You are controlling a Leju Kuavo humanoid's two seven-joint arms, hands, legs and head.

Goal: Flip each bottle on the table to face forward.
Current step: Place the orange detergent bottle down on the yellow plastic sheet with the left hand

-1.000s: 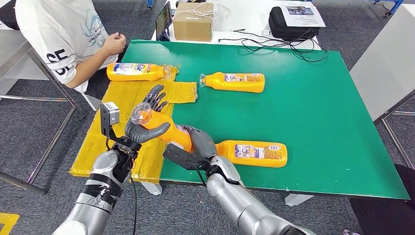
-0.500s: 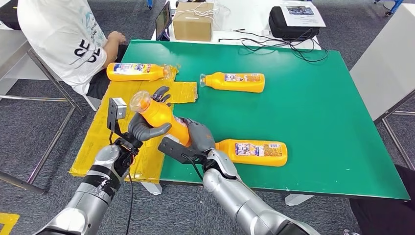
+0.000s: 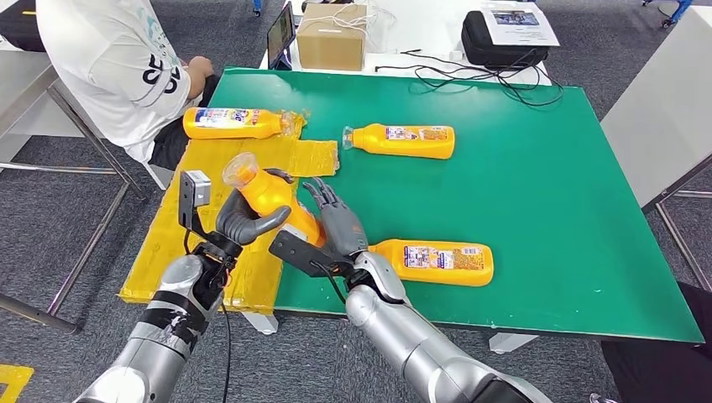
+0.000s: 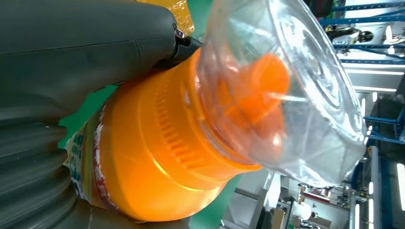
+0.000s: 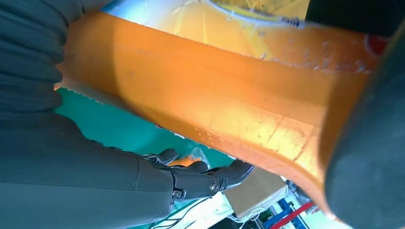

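Left hand (image 3: pixel 243 220) gripping tilted bottle (image 3: pixel 273 201) over table (image 3: pixel 537 185) edge

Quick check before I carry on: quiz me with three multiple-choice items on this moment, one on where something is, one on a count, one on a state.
1. Where is the lifted bottle?
A. Above the table's near left corner
B. On the cardboard box
C. On the floor

2. How many orange bottles lie flat on the table?
A. One
B. Three
C. Five

3. What is the left hand doing?
A. Hanging at the side
B. Gripping the lifted bottle
C. Pressing the green mat

Answers: 1 A, it is held up there, cap end tilted upward. 2 B, two lie far and one near. 3 B, its thumb and fingers wrap the bottle, with the right hand beside it.
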